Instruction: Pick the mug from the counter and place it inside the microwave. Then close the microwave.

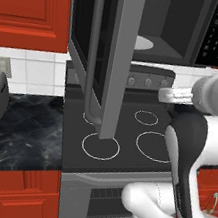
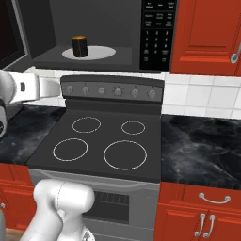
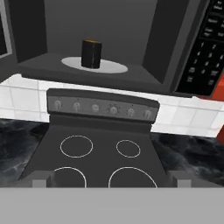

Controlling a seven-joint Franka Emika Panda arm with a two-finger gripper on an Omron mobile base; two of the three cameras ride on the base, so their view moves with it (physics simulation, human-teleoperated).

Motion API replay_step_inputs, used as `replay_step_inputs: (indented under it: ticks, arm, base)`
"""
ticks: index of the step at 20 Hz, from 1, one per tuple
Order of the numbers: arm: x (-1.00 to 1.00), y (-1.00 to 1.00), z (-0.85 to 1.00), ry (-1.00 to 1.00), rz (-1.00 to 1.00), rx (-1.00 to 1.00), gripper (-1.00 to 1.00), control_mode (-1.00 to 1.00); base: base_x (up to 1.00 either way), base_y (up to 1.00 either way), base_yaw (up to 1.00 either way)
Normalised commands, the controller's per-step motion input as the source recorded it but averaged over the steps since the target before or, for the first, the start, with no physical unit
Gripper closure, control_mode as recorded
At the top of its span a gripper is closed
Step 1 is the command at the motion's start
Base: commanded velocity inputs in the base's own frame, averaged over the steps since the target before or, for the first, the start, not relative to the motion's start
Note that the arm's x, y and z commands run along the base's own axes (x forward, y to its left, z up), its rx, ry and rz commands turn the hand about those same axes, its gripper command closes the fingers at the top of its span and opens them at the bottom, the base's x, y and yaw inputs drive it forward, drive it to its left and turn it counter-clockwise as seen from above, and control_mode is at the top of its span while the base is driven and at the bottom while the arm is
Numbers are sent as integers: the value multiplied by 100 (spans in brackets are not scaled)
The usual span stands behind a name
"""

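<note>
1. The mug (image 2: 80, 46) stands upright on the white plate (image 2: 101, 52) inside the microwave (image 2: 117, 56), left of the plate's middle and well back from the front edge of the cavity floor. So placing looks done; the step in hand is closing the door.
2. The door (image 1: 103, 54) hangs wide open, swung out to the left over the stove (image 2: 101, 141), its long bar handle (image 1: 93, 52) facing the left base camera.
3. The gripper (image 3: 112, 183) is empty, its fingers (image 3: 41, 181) spread fully apart, low over the stove's front edge and looking forward into the cavity.
4. To close well, I judge the arm should go round to the door's outer face, left of the free edge, and push there, not near the hinge.
5. Push flat and steadily in an arc toward the keypad (image 2: 157, 35), so the fingers do not slip off the glass.
6. Keep the hand clear of the cavity so the mug is not knocked.
7. Risk: the arm's elbow could catch the door edge while passing it.
</note>
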Motion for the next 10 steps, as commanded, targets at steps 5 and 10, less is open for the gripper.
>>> replay_step_inputs:
  ticks: [5, 10]
  arm:
    - [-77, -6, 17, -13, 0, 0, -100, -100]
    - [-61, -2, 8, -16, 0, 0, -100, -100]
  base:
    - [0, 0, 0]
    - [0, 0, 0]
